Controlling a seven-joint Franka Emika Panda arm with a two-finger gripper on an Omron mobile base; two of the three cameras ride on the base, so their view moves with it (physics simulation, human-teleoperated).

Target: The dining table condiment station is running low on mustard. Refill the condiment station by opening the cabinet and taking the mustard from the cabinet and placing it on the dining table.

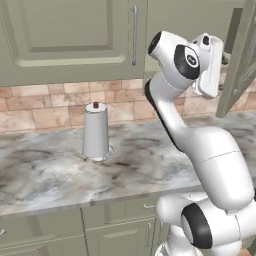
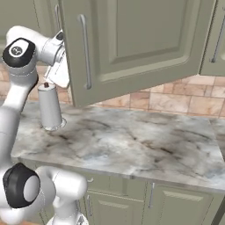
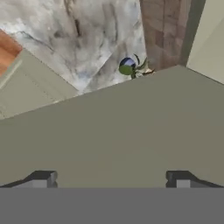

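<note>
The sage-green cabinet has its door [image 2: 140,44] swung open over the counter, with the long silver bar handle [image 2: 85,50] facing the right base view. In the left base view the door [image 1: 240,60] shows edge-on at the far right. My white hand [image 1: 210,65] is raised beside it at cabinet height. In the hand view my gripper [image 3: 110,180] is open, its fingertips [image 3: 41,179] wide apart with nothing between them, close to a flat sage-green cabinet surface [image 3: 122,131]. The mustard is hidden. The dining table is out of view.
A paper towel roll [image 1: 95,132] stands upright on the marble counter [image 1: 50,175] against the brick wall. A closed upper cabinet [image 1: 65,30] hangs to the left. A small blue and green object [image 3: 127,66] lies on the counter near the wall. Base cabinets [image 2: 167,202] run below.
</note>
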